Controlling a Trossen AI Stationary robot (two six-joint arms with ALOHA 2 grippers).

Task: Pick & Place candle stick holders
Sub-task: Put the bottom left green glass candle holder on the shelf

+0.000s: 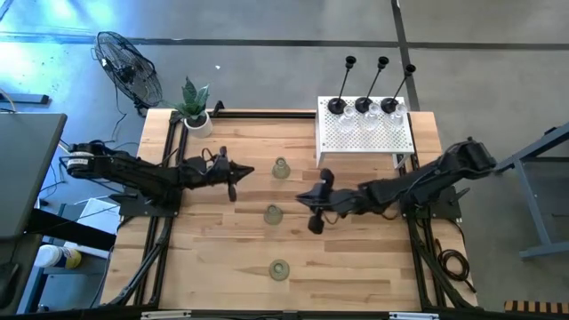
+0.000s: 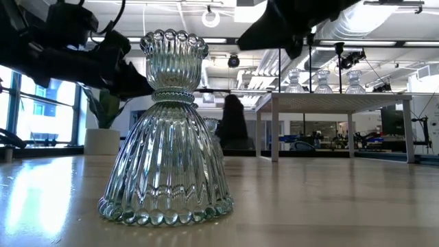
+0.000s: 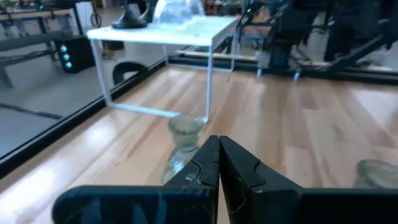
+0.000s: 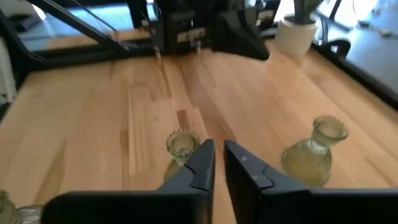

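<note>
Between the two arms, the left end effector (image 1: 248, 172) is closed on nothing and the right end effector (image 1: 311, 212) is barely parted, also empty. Three pale-green glass holders (image 1: 273, 214) stand apart on the worktop (image 1: 222, 258); ribbed glass looks heavy, slick and breakable, so the narrow neck seems the safest grip.

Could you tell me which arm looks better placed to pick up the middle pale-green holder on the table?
Probably the right: the right gripper hangs beside the middle pale-green holder, while the left gripper is nearer the far pale-green holder.
</note>
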